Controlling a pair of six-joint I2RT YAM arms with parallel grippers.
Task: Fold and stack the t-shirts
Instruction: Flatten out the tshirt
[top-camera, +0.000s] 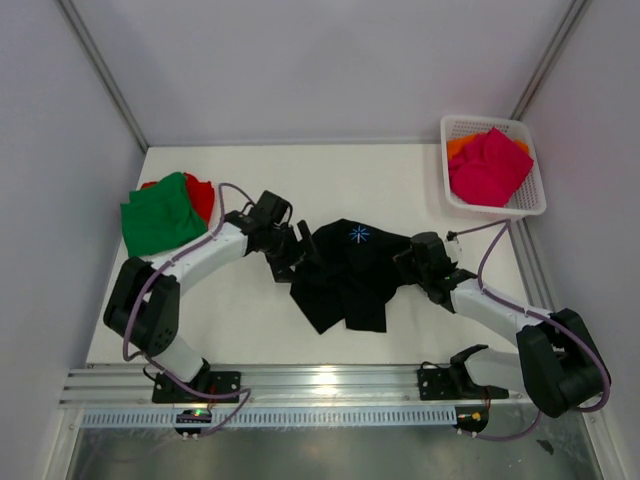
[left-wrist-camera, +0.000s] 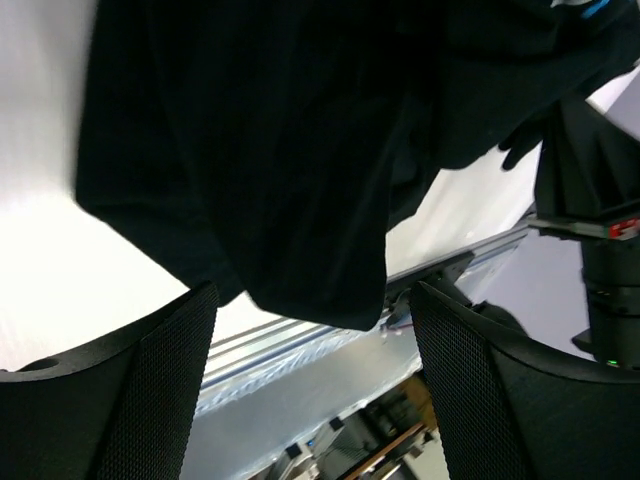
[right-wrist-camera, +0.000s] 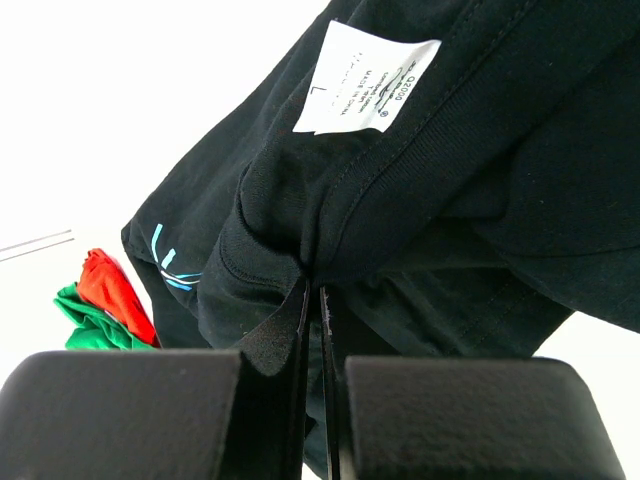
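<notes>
Finished pile: green t-shirt (top-camera: 155, 218) over red t-shirt (top-camera: 203, 195), well out past my left gripper (top-camera: 288, 252). A wide outward swing could drag them.
Left gripper: jaws spread, nothing clamped. The black t-shirt (top-camera: 345, 275) hangs its hem between and just ahead of the fingers (left-wrist-camera: 140, 400).
Left risk: closing here, I may catch bunched layers, or a thin edge that slips.
Black t-shirt: crumpled between both grippers, not spread flat.
Right gripper (right-wrist-camera: 312, 290): clenched on a fold near the neck label (right-wrist-camera: 365, 78).
Right risk: the pinch is shallow, so pulling apart could free it and drop the shirt in a heap.
Basket (top-camera: 532, 205): beyond my right gripper, holding the pink t-shirt (top-camera: 490, 165) and orange t-shirt (top-camera: 458, 147). A careless elbow could knock it.
</notes>
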